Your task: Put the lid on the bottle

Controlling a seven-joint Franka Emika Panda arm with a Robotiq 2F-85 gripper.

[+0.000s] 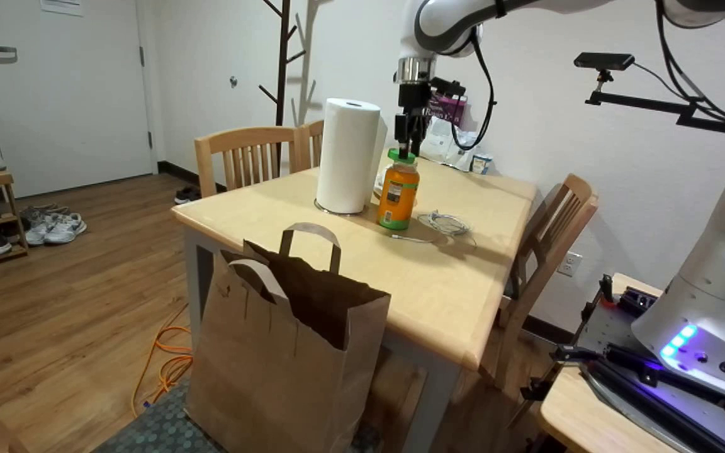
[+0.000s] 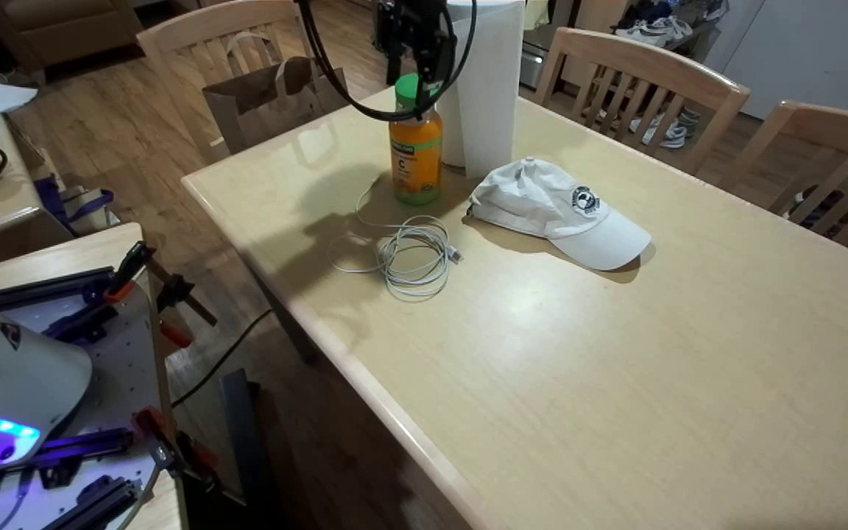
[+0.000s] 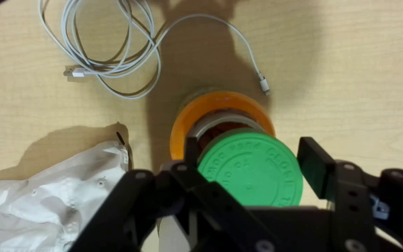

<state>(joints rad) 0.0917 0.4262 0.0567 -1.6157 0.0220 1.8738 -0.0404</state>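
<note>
Exterior views, both: on the table, beside the roll, the bottle is stood upright. By the gripper, the lid is clasped at the bottle's top — whether contact is made cannot be told — and in the wrist view, the mouth is partly exposed.

Your jaws are pointing down and meeting the green lid, which is showing tilted at the mouth of the orange bottle; you aren't seeing clearly whether it is touching the rim. The bottle is standing upright on the table, just right of the white paper roll, with a coiled cable lying to its right. On the near side, an open paper bag is standing; on the right, your arm's base is glowing blue.
</note>
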